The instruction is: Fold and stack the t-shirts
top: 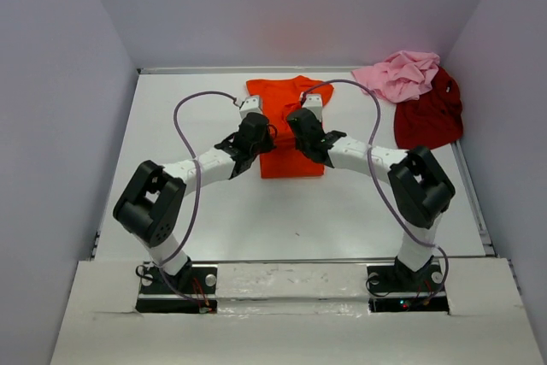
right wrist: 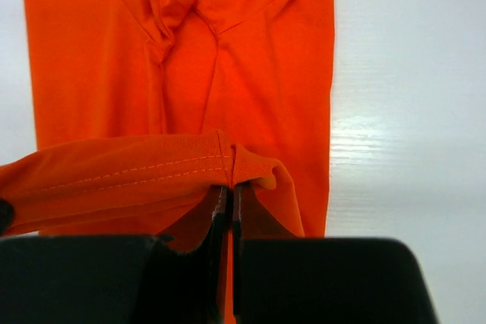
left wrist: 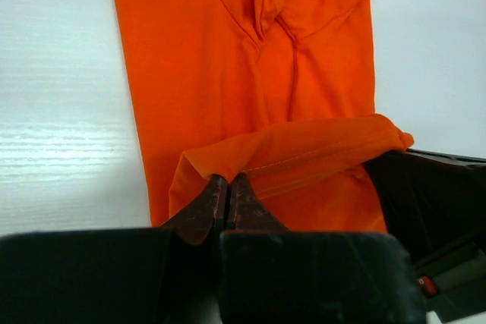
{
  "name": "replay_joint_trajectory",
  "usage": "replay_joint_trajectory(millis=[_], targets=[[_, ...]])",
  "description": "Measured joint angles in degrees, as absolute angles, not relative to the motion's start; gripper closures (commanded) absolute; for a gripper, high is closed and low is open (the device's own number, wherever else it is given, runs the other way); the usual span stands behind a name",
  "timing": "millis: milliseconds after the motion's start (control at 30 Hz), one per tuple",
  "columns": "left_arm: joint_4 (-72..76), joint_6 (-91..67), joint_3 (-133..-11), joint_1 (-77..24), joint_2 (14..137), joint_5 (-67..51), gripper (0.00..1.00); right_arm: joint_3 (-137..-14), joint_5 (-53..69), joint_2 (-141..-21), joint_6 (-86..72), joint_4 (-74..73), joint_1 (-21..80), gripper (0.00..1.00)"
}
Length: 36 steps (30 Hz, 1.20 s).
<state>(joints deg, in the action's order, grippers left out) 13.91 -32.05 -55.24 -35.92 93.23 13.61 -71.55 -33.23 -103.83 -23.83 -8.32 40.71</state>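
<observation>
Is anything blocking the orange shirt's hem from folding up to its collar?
Nothing visible. The left hand and right hand pinch the orange shirt by its hem; the cloth ahead is bare. The pink shirt and red shirt lie aside.

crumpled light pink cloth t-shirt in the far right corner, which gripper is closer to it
Right. The right gripper pinches the hem of the bright orange cloth t-shirt, left of the pink t-shirt; the left gripper holds that hem farther left.
</observation>
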Motion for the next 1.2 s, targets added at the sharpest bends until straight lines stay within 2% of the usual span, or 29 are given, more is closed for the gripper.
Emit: replay_joint_trajectory(millis=[33, 67, 100, 133, 233, 333, 367, 800, 1200], targets=[[13.93, -31.92, -55.77, -35.73, 94.21, 13.74, 0.96, -72.03, -33.23, -104.77, -23.79, -8.32, 40.58, 0.67], [13.93, -31.92, -56.12, -35.57, 94.91, 13.78, 0.88, -72.99, -33.21, -106.80, -23.90, -8.12, 40.29, 0.56], [13.91, -31.73, -56.51, -35.42, 95.77, 14.22, 0.77, -73.87, -33.39, -108.38, -23.35, -8.12, 40.10, 0.45], [13.91, -31.42, -56.75, -35.14, 96.62, 14.92, 0.57, -74.67, -33.87, -110.28, -22.98, -7.92, 39.64, 0.38], [13.89, -30.92, -57.19, -34.37, 98.24, 16.73, 0.45, -76.07, -34.35, -113.95, -21.76, -7.62, 38.06, 0.31], [13.96, -31.16, -57.36, -33.85, 99.22, 18.68, 0.41, -76.60, -34.54, -115.83, -19.51, -6.72, 36.97, 0.30], [14.02, -31.09, -57.32, -33.74, 99.22, 19.25, 0.36, -76.55, -34.65, -115.85, -18.68, -6.39, 36.53, 0.30], [16.29, -30.59, -53.08, -33.78, 91.20, 21.71, 0.35, -72.75, -33.12, -105.27, -15.29, -3.05, 36.47, 0.30], [16.84, -30.65, -51.53, -33.80, 94.11, 21.96, 0.37, -75.13, -26.26, -110.52, -14.46, -2.85, 36.47, 0.30]])
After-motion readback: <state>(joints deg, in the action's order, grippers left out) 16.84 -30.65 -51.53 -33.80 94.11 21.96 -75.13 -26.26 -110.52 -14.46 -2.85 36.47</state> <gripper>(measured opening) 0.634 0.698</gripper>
